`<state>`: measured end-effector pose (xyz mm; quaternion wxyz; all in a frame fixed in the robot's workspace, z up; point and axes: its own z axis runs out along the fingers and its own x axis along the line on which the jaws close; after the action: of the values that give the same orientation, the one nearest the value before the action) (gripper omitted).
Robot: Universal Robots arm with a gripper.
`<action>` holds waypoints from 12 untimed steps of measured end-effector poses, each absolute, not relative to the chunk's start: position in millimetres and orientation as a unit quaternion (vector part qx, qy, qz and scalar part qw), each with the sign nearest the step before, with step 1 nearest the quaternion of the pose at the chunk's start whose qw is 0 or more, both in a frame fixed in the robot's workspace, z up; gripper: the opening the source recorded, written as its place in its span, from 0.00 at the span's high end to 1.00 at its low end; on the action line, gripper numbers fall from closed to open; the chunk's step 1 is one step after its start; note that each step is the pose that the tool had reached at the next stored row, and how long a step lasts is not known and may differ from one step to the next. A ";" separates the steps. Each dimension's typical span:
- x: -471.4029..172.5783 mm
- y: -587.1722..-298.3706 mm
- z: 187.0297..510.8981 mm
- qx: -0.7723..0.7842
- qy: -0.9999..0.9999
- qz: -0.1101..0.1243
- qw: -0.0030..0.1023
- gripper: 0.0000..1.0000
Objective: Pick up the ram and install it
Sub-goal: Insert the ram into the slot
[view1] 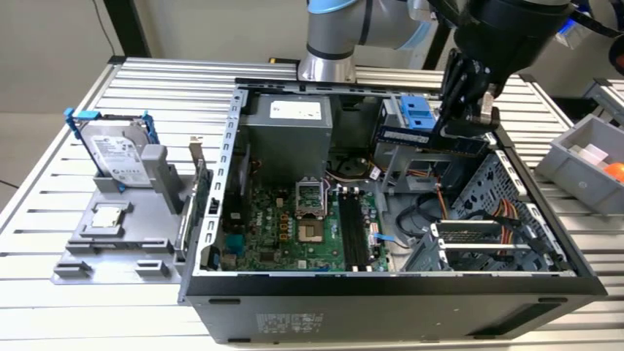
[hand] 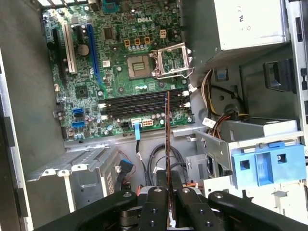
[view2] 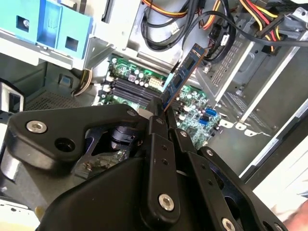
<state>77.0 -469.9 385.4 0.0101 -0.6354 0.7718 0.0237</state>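
Observation:
My gripper (view1: 466,121) is shut on the ram (view1: 430,138), a thin dark stick with a bluish face. It hangs above the open computer case (view1: 390,285), over the drive bay at the exterior view's right. In the second wrist view the ram (view2: 185,73) sticks out from between the black fingers (view2: 155,126). The first wrist view has the ram (hand: 167,137) edge-on, rising from the gripper (hand: 168,190). Its far end lines up over the long black memory slots (hand: 139,103) on the green motherboard (hand: 120,62). The slots (view1: 353,234) lie well below the ram.
A silver power supply (view1: 288,121) and a blue drive bracket (view1: 414,113) sit at the back of the case. Bundled cables (view1: 478,212) cross the drive cage. A hard drive (view1: 117,150) stands on a grey fixture at the exterior view's left; a grey bin (view1: 585,157) is at its right.

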 end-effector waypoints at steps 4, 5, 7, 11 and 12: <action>77.0 -469.9 385.4 -0.622 0.783 0.024 0.011 1.00; 77.0 -469.9 385.3 -0.618 0.785 0.024 0.011 1.00; 77.0 -469.9 385.3 -0.612 0.791 0.023 0.011 1.00; 77.0 -469.9 385.3 -0.601 0.798 0.023 0.011 1.00; 77.0 -469.9 385.3 -0.599 0.801 0.023 0.011 1.00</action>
<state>77.0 -469.9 385.3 0.0112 -0.5987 0.8005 0.0232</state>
